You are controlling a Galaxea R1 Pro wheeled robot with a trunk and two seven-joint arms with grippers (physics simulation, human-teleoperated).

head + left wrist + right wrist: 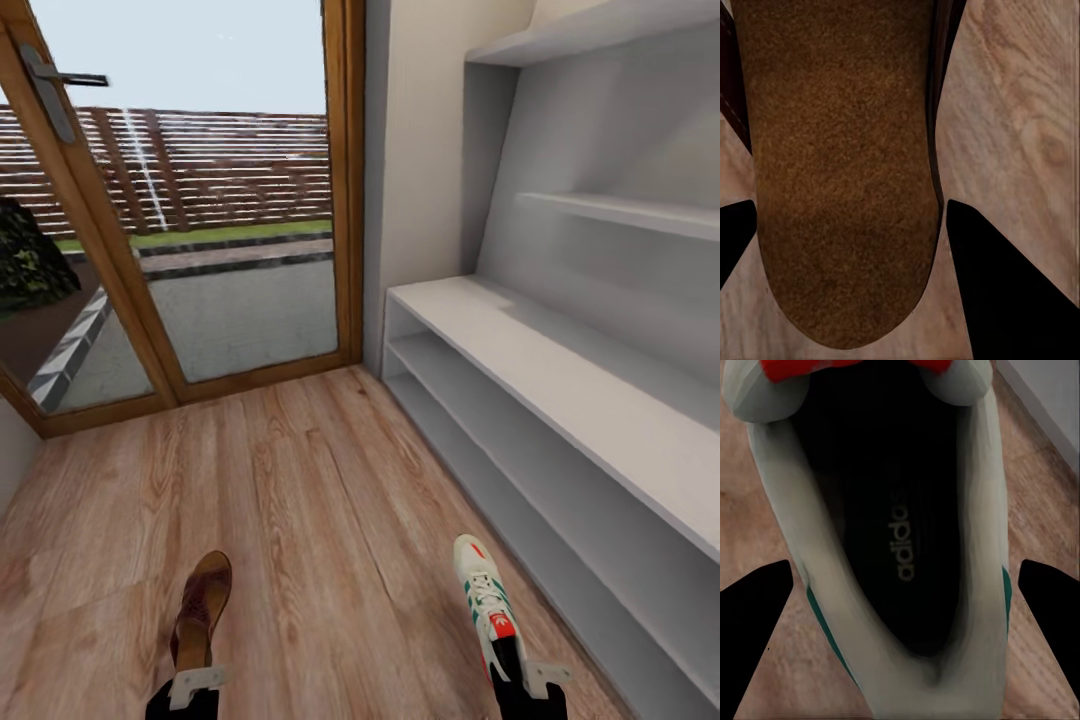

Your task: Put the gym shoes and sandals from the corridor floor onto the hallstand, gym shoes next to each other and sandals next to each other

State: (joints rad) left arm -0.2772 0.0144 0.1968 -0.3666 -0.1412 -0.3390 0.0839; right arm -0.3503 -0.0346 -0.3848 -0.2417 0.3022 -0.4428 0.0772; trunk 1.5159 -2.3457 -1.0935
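Note:
My left gripper (195,685) at the bottom of the head view is shut on a brown sandal (203,598), toe pointing away from me. In the left wrist view the sandal's suede insole (844,172) sits between the black fingers (1009,292). My right gripper (520,678) is shut on a cream gym shoe (482,590) with green stripes and a red tongue. Its dark opening (896,532) lies between the fingers (757,637). The pale grey hallstand (560,385) runs along the right, its open bays just right of the gym shoe. The other sandal and gym shoe are out of view.
Wood-plank corridor floor (330,500) stretches ahead to a wood-framed glass door (245,300) with a handle (62,78) at the back left. A floating shelf (625,210) hangs above the hallstand's bench top. A cream wall (430,150) stands between door and hallstand.

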